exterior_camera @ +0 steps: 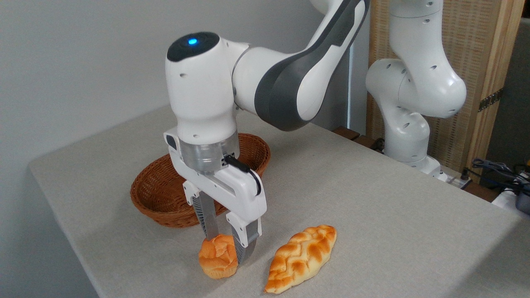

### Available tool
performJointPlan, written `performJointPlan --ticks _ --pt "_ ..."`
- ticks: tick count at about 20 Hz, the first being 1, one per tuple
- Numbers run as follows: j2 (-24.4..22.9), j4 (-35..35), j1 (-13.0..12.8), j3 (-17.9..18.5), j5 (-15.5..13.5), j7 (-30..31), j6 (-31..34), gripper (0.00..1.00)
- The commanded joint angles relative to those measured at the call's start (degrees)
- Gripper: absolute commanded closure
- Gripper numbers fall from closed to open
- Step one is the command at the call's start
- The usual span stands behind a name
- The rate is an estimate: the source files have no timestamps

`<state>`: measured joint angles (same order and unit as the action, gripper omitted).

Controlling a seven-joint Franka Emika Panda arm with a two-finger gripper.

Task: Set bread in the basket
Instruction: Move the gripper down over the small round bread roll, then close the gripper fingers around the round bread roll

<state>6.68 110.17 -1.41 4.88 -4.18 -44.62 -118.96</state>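
Low in the frame's centre, the pincer [225, 245] is open around the bread [217, 257], which rests on the desk [372, 198]. Grasp step; next, lift toward the basket [157, 194] behind.

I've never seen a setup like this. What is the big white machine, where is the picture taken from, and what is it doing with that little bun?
It is a jointed robot arm, filmed by one fixed camera looking down at a grey table. At its tip is the end effector, two fingers that pinch. They stand on either side of the small round bread, which is not yet gripped and still sits on the table. Just behind is the empty woven basket, where the bun belongs. The braided loaf beside it lies untouched.
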Motion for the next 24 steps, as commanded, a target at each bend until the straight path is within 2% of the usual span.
performJointPlan --ticks 1,7,10,11,15,24 --pt "1.1 0.7 -0.6 -0.1 -0.8 -1.1 -1.4 0.00" --pt "2.3 0.7 -0.6 -0.9 -0.8 -1.1 -3.2 0.02" --pt "2.9 0.7 -0.7 -1.0 -1.9 -2.7 -3.7 0.49" --pt "2.9 0.7 -0.7 -1.0 -2.3 -3.1 -3.6 0.57" --pt "2.9 0.6 -0.7 -0.9 -2.4 -3.5 -3.6 0.63" --pt "2.8 0.5 -0.7 -1.0 -2.4 -3.6 -3.1 0.63"
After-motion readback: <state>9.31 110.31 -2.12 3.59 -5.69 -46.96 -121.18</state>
